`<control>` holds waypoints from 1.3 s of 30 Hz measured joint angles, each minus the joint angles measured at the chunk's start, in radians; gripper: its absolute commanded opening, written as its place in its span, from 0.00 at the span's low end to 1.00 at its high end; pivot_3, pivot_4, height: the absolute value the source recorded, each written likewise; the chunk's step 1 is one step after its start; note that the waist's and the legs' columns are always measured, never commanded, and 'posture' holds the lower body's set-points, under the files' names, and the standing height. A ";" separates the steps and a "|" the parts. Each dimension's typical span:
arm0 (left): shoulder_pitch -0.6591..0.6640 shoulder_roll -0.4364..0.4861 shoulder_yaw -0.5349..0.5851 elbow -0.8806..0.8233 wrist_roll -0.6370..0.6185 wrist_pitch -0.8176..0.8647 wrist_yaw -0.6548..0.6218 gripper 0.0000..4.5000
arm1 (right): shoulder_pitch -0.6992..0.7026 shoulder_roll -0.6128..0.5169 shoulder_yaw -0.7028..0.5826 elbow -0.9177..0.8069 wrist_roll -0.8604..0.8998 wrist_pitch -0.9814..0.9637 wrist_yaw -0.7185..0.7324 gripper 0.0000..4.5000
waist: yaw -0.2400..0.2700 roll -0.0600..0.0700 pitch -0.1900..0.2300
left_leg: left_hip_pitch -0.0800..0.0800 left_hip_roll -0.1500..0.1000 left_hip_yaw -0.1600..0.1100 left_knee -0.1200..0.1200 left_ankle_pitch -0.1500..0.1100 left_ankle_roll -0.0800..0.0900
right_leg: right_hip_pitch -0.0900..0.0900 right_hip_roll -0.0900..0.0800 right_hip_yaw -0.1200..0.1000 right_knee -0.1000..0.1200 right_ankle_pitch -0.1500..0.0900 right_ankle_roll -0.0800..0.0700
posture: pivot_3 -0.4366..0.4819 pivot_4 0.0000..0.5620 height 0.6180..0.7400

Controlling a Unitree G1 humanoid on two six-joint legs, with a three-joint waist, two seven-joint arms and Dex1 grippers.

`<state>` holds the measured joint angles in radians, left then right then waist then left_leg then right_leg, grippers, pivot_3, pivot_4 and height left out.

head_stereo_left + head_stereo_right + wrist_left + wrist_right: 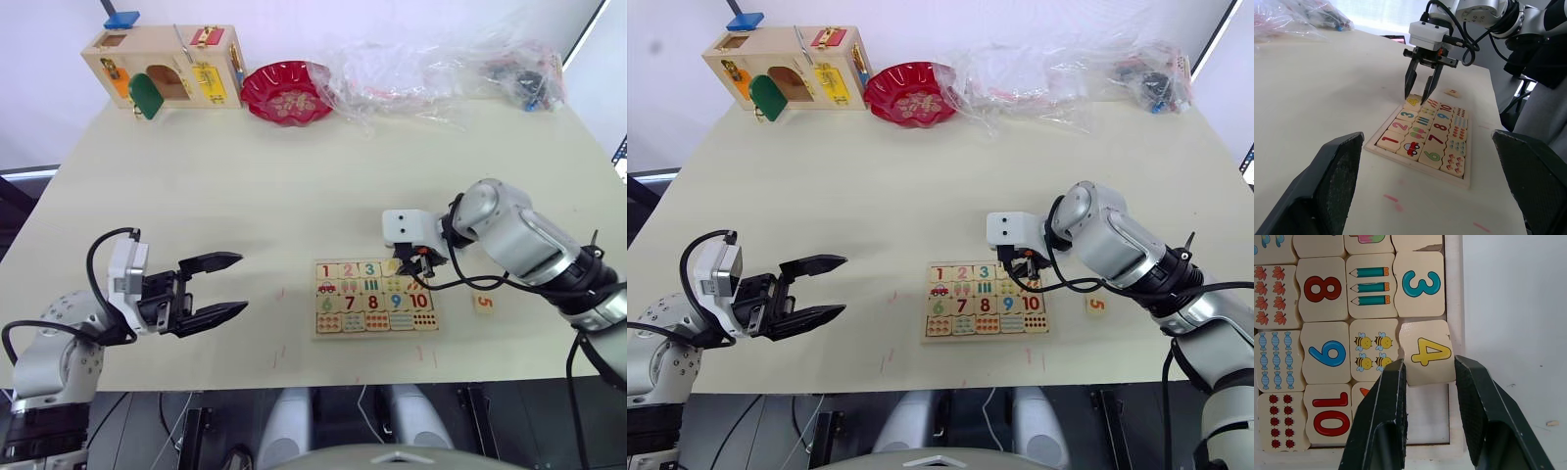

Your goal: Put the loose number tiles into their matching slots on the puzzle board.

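Bright, even light; soft faint shadows on the tabletop. White glare at 12 o'clock in the left wrist view, near hand fingers blurred.

Each arm was seen to be clad in rounded silver-grey shells with black joints. A white box-shaped block was mounted at each wrist, behind the left gripper and the right gripper. Two long black fingers, tapered and faced with finely textured pads, were carried by each gripper. Black cables were looped from the wrist blocks back along the forearms
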<state>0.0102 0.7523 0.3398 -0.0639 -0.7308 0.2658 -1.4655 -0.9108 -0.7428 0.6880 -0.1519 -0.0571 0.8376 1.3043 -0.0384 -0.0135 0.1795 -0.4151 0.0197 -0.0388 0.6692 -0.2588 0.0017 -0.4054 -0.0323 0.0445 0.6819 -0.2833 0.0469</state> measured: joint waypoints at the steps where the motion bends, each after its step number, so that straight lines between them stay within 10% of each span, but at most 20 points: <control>1: 0.000 0.000 0.000 0.000 0.000 0.000 0.000 1.00 | 0.000 0.000 0.000 -0.002 0.000 0.005 0.000 0.19 | 0.000 0.000 0.000 | 0.000 0.000 0.000 0.000 0.000 0.000 | 0.000 0.000 0.000 0.000 0.000 0.000 | 0.48 0.27 1.00; 39: -0.003 0.000 -0.001 -0.006 0.001 0.000 0.013 1.00 | 0.004 0.014 0.003 -0.022 -0.016 0.032 -0.003 0.19 | -0.002 0.000 0.000 | 0.000 0.000 0.000 0.000 0.000 0.000 | 0.000 0.000 0.000 0.001 0.000 0.000 | 0.48 0.27 1.00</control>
<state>0.0076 0.7523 0.3388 -0.0703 -0.7298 0.2655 -1.4528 -0.9067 -0.7291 0.6909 -0.1738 -0.0729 0.8691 1.3013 -0.0399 -0.0135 0.1795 -0.4147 0.0195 -0.0389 0.6696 -0.2587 0.0017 -0.4054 -0.0319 0.0445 0.6833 -0.2833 0.0469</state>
